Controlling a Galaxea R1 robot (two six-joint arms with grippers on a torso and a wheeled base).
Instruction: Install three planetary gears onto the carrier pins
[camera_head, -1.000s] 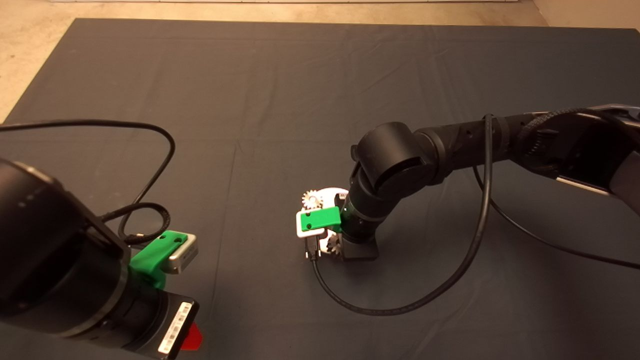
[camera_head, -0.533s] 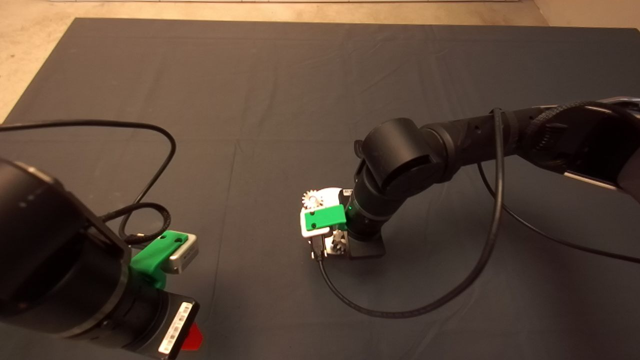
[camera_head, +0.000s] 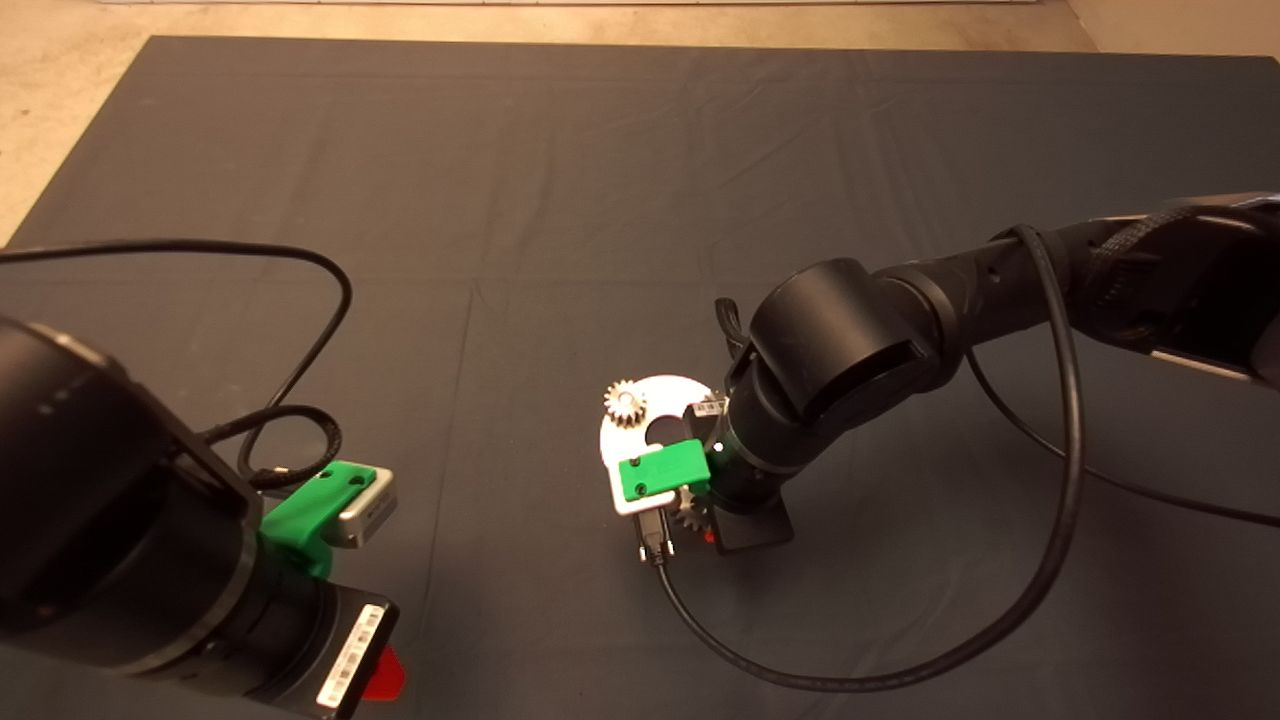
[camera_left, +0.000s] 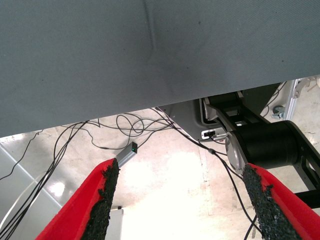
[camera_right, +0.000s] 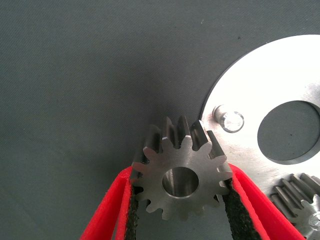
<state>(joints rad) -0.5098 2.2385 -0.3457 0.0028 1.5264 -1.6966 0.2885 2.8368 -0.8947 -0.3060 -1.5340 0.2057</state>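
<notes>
My right gripper (camera_right: 178, 187) clamps one of the planetary gears (camera_right: 181, 174) across its toothed rim, black pads (camera_right: 234, 204) pressed on opposite sides, at the lower centre of the right wrist frame. In the head view the same gripper (camera_head: 700, 522) sits just below centre, at the lower edge of the white disc (camera_head: 668, 388).

A bare carrier pin (camera_right: 228, 120) stands just above and to the right of the held gear, not yet under its bore. A second gear (camera_right: 298, 195) shows at the lower right corner of the wrist frame, sitting on the disc; a third gear (camera_head: 626, 402) sits on the disc's upper left in the head view.

The gear looks like solid steel: stiff, dense for its size, and likely slick on its machined faces. Gripping across the tooth tips leaves the centre hole clear, which I judge to be the right hold for threading it over the pin.

My left gripper (camera_left: 181, 200) waits at the lower left of the head frame, fingers spread wide, carrying nothing.
</notes>
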